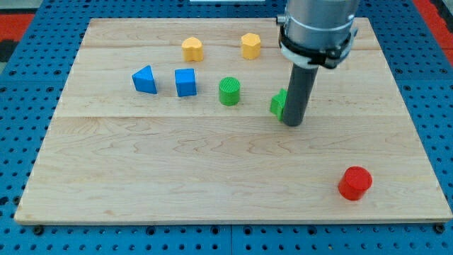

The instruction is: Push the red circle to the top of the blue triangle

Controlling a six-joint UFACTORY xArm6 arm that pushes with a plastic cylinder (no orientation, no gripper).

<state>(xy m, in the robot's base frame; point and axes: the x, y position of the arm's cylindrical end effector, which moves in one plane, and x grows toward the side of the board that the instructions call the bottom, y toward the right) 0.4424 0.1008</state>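
Note:
The red circle (354, 183) lies near the view's bottom right corner of the wooden board (177, 177). The blue triangle (144, 79) sits at the upper left. My tip (294, 123) is right of the board's middle, touching or just beside a green block (278, 103) that the rod partly hides. The tip is well above and left of the red circle, and far right of the blue triangle.
A blue cube (185, 82) stands right of the blue triangle. A green cylinder (229, 91) sits near the middle. Two yellow blocks (192, 49) (250, 45) lie near the view's top. Blue pegboard (21, 106) surrounds the board.

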